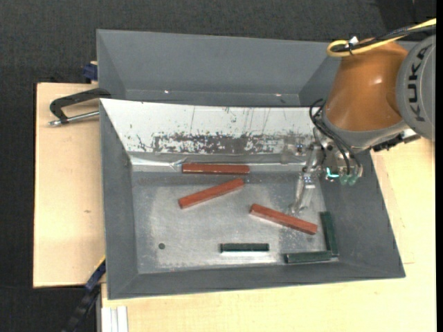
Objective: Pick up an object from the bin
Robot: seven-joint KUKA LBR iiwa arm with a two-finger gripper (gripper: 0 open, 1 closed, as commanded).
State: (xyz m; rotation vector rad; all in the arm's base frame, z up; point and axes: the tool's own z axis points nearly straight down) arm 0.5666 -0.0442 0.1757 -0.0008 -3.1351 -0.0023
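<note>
My gripper hangs low at the right side of the bin, its thin metal fingers pointing down. Directly under the fingertips lies a reddish-brown flat bar, slanting down to the right on the bin floor. Nothing shows between the fingers. A dark green bar lies just right of it, along the right wall. Another dark green bar lies along the front wall, below the red one.
Two more reddish-brown bars lie further left: one along the back wall, one tilted in the middle. A third dark green bar rests near the front wall. The arm's orange cover sits over the bin's back right corner.
</note>
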